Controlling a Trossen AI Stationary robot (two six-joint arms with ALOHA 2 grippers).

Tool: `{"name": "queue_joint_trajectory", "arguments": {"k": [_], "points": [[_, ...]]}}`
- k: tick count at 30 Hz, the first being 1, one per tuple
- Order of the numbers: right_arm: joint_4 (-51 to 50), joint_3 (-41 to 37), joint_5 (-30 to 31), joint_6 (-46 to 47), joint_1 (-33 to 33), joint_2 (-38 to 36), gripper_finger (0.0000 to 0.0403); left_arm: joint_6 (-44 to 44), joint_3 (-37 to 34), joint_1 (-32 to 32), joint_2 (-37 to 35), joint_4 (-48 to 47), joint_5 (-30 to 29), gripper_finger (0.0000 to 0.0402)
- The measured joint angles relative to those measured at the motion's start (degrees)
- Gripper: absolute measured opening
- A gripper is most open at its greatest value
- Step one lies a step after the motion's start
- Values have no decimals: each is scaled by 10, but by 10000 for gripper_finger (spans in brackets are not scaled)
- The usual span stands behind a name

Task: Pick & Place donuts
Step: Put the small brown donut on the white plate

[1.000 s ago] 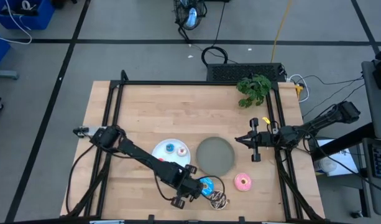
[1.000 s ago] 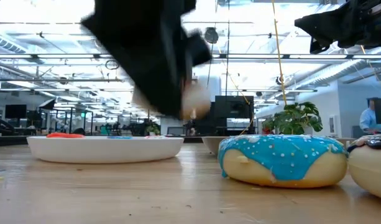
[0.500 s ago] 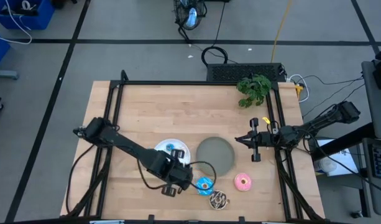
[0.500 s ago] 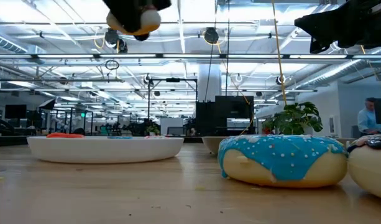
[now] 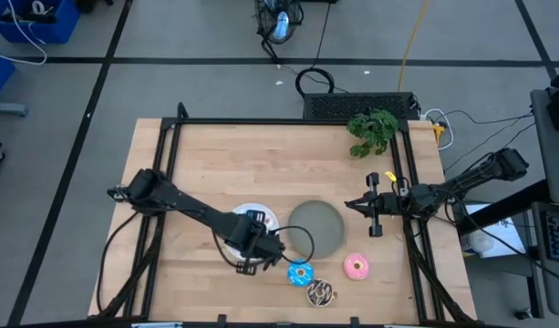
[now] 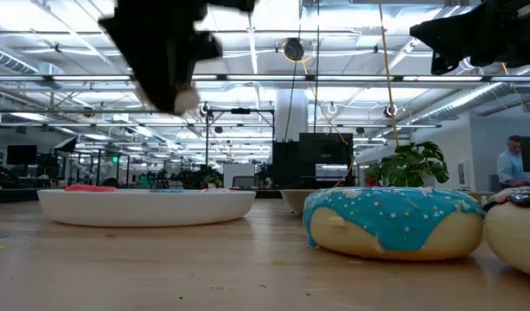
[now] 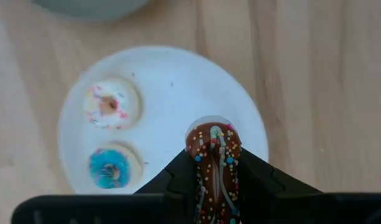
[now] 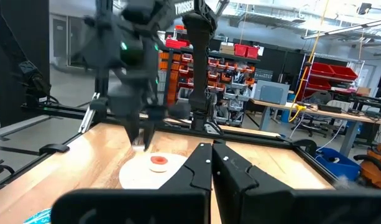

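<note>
White plate (image 5: 261, 216), grey plate (image 5: 315, 228) (adjacent)

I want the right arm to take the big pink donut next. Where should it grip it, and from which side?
Best from straight above, I think: the pink donut lies flat on the table, hole up. Put one finger in the hole, one outside, pinching the ring. Take its side facing away from the chocolate donut, which sits nearby. The right gripper waits beyond the grey plate.

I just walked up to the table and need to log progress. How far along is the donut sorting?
Done: a pale pink donut and a blue donut lie on the white plate. In hand: the left gripper holds a tiny brown donut above that plate. Left: the blue-iced donut, pink donut and chocolate donut lie on the table. The right gripper waits.
</note>
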Motion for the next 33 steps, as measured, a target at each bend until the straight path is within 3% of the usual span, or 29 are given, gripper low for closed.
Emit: {"name": "queue_joint_trajectory", "arguments": {"k": [14, 27, 33], "points": [[-4, 0, 0, 0, 0, 0, 0, -24, -165, 39, 0, 155, 37, 88], [-4, 0, 0, 0, 0, 0, 0, -26, -176, 40, 0, 185, 32, 88], [-4, 0, 0, 0, 0, 0, 0, -31, -176, 39, 0, 188, 0, 88]]}}
